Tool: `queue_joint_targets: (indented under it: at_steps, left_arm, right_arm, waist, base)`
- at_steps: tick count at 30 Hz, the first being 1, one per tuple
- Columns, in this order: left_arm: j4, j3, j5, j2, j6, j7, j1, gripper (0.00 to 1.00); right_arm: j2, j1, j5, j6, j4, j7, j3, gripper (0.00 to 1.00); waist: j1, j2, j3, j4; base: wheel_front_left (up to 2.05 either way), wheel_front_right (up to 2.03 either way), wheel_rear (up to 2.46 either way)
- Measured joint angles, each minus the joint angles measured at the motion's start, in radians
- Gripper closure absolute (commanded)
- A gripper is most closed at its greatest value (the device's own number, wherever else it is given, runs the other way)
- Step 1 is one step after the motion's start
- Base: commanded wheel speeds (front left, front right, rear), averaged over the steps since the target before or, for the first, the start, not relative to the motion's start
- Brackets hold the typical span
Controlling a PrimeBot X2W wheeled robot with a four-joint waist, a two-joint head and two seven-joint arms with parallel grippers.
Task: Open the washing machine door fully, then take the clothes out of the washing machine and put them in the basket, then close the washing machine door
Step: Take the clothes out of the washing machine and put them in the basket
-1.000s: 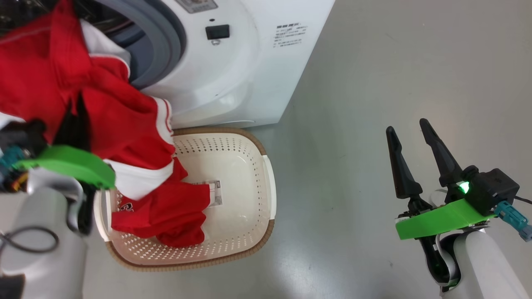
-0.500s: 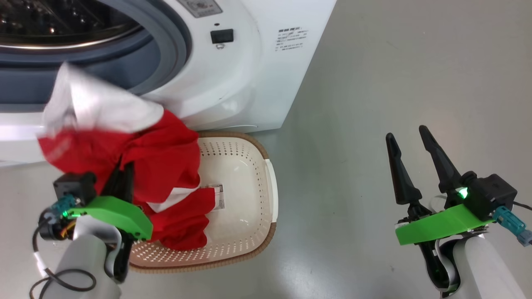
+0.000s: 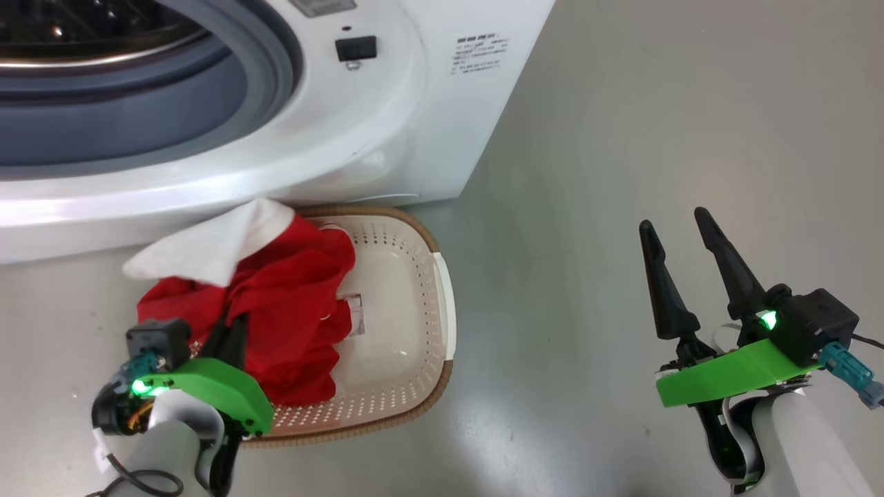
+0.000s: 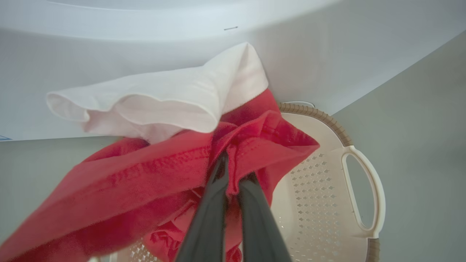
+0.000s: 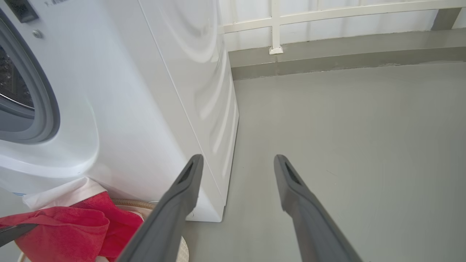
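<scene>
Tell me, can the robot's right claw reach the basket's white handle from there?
Probably yes. The right claw is open and empty, and bare floor lies between it and the near handle of the basket. The clothes are heaped at the other end.

I count one washing machine (image 3: 387,138), one basket (image 3: 409,276), one bundle of clothes (image 3: 290,304), and two grippers: left gripper (image 4: 236,170), right gripper (image 3: 674,218).

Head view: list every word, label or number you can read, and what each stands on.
Black print on the washing machine: too small to read.
Paper label in the basket: too blurred to read.
No text can be quoted.
</scene>
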Motion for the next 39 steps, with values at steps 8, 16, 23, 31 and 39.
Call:
queue_joint_targets:
  at_steps: [8, 16, 23, 31, 39]
  left_arm:
    - [0.065, -0.059, -0.042, -0.006, 0.000, 0.000, -0.016, 1.00]
    - [0.112, -0.103, -0.062, -0.005, 0.000, 0.000, -0.086, 1.00]
    - [0.165, -0.130, -0.094, -0.002, 0.000, 0.000, -0.116, 0.98]
    - [0.163, -0.137, -0.107, 0.009, 0.000, 0.000, -0.126, 0.00]
    - [0.134, -0.126, -0.114, 0.010, 0.000, 0.000, -0.111, 0.00]
  right_arm:
    - [0.000, -0.009, 0.000, 0.000, -0.010, 0.000, -0.001, 0.00]
    - [0.000, -0.043, 0.000, 0.000, -0.017, 0.000, -0.004, 0.00]
    - [0.000, -0.051, 0.000, 0.000, -0.019, 0.000, -0.002, 0.00]
    - [0.000, -0.065, 0.000, 0.000, -0.017, 0.000, -0.004, 0.00]
    - [0.000, -0.064, 0.000, 0.000, -0.006, 0.000, -0.005, 0.00]
  waist:
    - [0.0000, 0.0001, 0.046, -0.007]
    - [0.0000, 0.0000, 0.098, -0.010]
    - [0.0000, 0.0000, 0.127, -0.013]
    - [0.0000, 0.0000, 0.116, -0.015]
    - [0.0000, 0.0000, 0.072, -0.011]
  base:
    - [0.00, 0.00, 0.00]
    - [0.00, 0.00, 0.00]
    - [0.00, 0.00, 0.00]
    - [0.00, 0.00, 0.00]
    - [0.00, 0.00, 0.00]
